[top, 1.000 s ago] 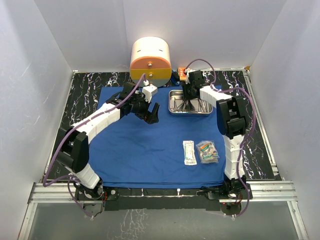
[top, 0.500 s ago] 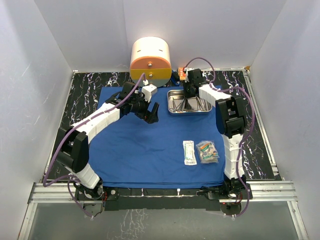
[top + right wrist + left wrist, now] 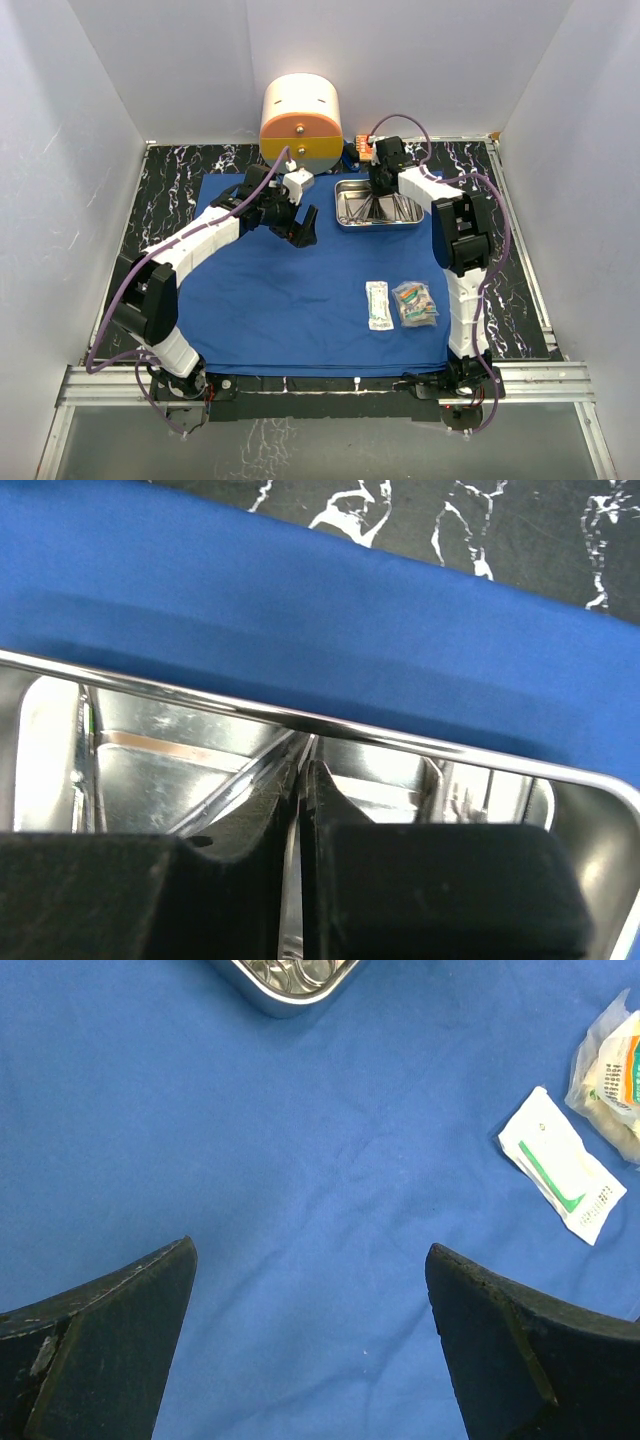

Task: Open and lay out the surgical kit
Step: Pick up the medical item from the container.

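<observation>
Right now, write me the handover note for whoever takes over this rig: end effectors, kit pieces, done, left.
Left end effector: open, empty, hovering over the blue cloth.
Right end effector: shut, down inside the steel tray; whether it pinches an instrument cannot be seen.
Kit: tray at the cloth's far right; instruments in it; white packet and clear packet side by side on the near right.
Done: cloth spread, packets out.
Left: lay instruments out on the cloth.

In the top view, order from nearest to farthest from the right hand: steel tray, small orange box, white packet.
1. steel tray, under the right hand
2. small orange box, behind the tray
3. white packet, far off, towards the near edge
</observation>
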`<state>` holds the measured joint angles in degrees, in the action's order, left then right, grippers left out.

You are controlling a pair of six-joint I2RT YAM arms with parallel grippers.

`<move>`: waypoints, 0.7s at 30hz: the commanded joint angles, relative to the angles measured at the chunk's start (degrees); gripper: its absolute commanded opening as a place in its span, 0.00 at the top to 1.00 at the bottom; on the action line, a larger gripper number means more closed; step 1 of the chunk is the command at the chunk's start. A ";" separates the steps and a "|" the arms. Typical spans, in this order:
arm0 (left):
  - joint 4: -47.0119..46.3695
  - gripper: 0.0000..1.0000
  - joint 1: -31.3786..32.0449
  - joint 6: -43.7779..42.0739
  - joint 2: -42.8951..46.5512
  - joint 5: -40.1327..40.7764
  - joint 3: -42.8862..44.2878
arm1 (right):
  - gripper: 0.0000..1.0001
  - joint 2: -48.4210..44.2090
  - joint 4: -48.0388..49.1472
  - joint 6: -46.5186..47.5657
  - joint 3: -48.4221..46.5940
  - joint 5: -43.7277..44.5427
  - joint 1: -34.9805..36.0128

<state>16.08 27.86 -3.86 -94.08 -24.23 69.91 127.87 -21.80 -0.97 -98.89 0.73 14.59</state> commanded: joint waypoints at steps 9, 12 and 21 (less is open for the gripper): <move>-1.14 0.02 -0.26 0.16 2.42 -2.39 -0.57 | 0.74 -9.69 1.51 8.23 2.98 -0.39 -4.02; -1.13 0.02 -0.26 0.17 2.49 -2.49 -0.56 | 0.74 -8.83 0.77 9.60 2.38 0.16 -4.71; -1.13 0.02 -0.26 0.10 2.52 -2.31 -0.65 | 0.74 -5.81 -1.00 11.46 0.99 2.20 -5.65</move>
<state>15.40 27.86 -3.79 -94.08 -25.06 69.52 121.25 -22.98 8.97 -96.14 1.26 9.45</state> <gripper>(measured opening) 0.982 0.262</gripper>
